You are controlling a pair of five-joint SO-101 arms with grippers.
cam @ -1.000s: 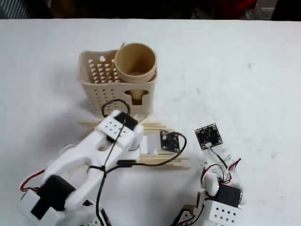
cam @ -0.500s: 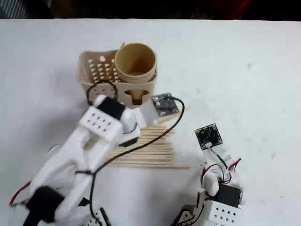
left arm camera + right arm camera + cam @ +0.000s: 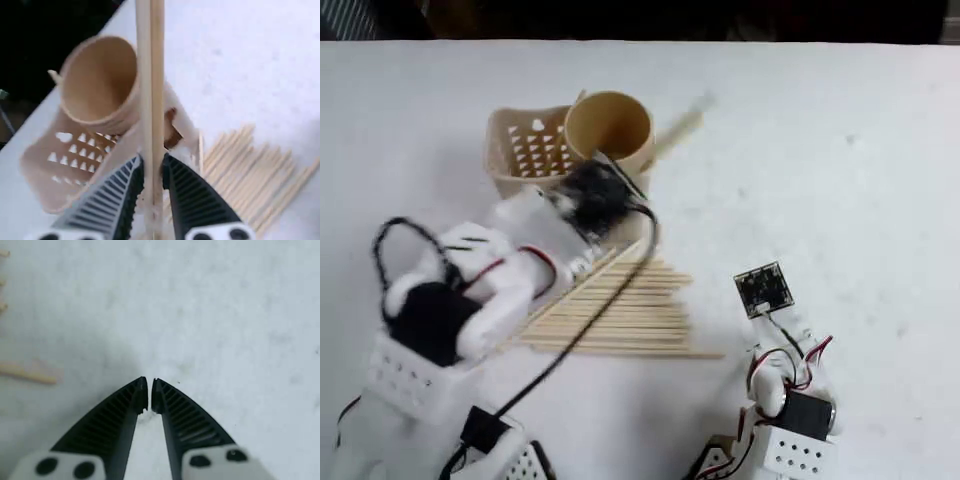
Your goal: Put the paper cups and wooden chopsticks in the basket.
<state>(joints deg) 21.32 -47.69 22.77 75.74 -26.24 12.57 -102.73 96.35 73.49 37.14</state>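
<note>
Your beige perforated plastic basket holds a tan paper cup at one end. Your left gripper pinches two pale wooden chopsticks just beside that cup, and the loose chopstick pile lies on the white table. Your left arm hides the basket's front wall. Your right gripper is pressed together above the table.

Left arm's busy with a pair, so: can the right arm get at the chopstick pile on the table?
Probably yes. The chopstick pile lies on bare table beside the right arm, nothing between; its pincer is shut and empty.
</note>
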